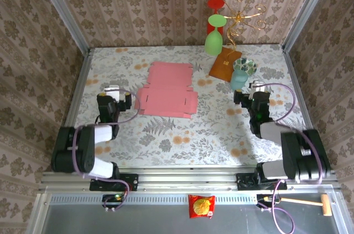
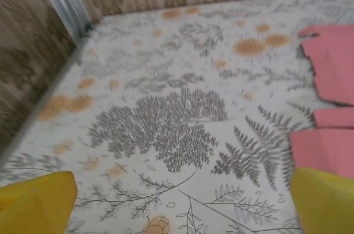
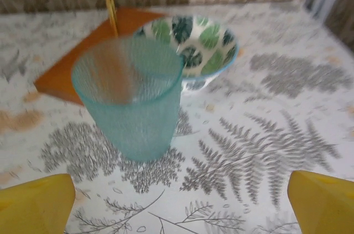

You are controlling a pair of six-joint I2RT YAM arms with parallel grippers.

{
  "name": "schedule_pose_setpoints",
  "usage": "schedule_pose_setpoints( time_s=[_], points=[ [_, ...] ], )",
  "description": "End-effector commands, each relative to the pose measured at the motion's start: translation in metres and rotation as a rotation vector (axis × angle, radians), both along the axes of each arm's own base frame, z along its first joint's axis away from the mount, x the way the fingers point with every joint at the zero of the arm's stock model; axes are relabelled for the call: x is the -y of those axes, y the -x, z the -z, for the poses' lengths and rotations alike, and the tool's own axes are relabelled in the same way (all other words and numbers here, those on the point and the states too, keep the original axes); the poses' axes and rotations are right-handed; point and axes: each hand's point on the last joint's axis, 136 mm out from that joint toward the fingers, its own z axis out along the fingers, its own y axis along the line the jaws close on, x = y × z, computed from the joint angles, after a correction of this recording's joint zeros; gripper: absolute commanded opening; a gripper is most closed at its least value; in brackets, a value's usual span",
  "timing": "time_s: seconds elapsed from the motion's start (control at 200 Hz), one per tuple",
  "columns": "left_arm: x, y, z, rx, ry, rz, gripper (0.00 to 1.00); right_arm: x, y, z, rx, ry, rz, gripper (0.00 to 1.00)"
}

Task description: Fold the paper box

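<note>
Flat on the flowered tablecloth (image 1: 182, 134) lies the pink thin cardboard paper box (image 1: 167, 90), unfolded, its flaps and tabs spread out, a little left of the table's middle; in the left wrist view its notched pink edge (image 2: 332, 62) shows at the right side. The left gripper (image 1: 113, 91) is moving above the table just left of the sheet's near corner, apart from it, nothing between its yellow fingers (image 2: 33, 201); its jaws are spread wide over bare cloth (image 2: 182, 206). Across the table, well apart from the box, the right gripper (image 1: 255, 91) also has its jaws spread wide and holds nothing (image 3: 180, 206); just ahead of it stands an upright translucent teal plastic cup (image 3: 130, 101); behind the cup sits a small bowl with green leaf print (image 3: 196, 43), close beside the cup, and left of that a flat orange-brown packet (image 3: 83, 51). Further back, a gold wire stand (image 1: 243, 15) carries a green goblet (image 1: 214, 40) hung upside down.
</note>
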Motion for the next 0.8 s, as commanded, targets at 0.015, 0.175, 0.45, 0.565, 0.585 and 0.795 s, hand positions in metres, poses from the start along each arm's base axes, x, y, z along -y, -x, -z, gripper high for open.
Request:
schedule_pose_setpoints(
  time_s=[0.015, 0.175, 0.45, 0.565, 0.585, 0.795],
  points=[
    [-0.021, 0.008, -0.077, 0.059, 0.071, -0.248, 1.00, 0.009, 0.017, -0.109, 0.129, 0.009, 0.144, 1.00],
    [0.003, 0.001, -0.107, -0.191, 0.712, -0.210, 1.00, -0.003, 0.041, -0.214, 0.135, -0.348, 0.154, 1.00],
    [0.109, 0.048, -0.037, -0.725, 1.253, -0.133, 0.51, -0.093, 0.073, -0.151, -0.253, -0.819, -0.020, 0.57],
    [0.139, 0.087, -0.008, -0.782, 1.350, -0.147, 0.51, -0.141, 0.087, -0.113, -0.377, -0.943, -0.133, 0.49],
    [0.141, 0.090, -0.005, -0.777, 1.361, -0.150, 0.51, -0.147, 0.089, -0.107, -0.389, -0.946, -0.141, 0.49],
    [0.146, 0.082, 0.025, -0.728, 1.477, -0.183, 0.53, -0.175, 0.085, -0.068, -0.472, -1.060, -0.166, 0.50]
  ],
)
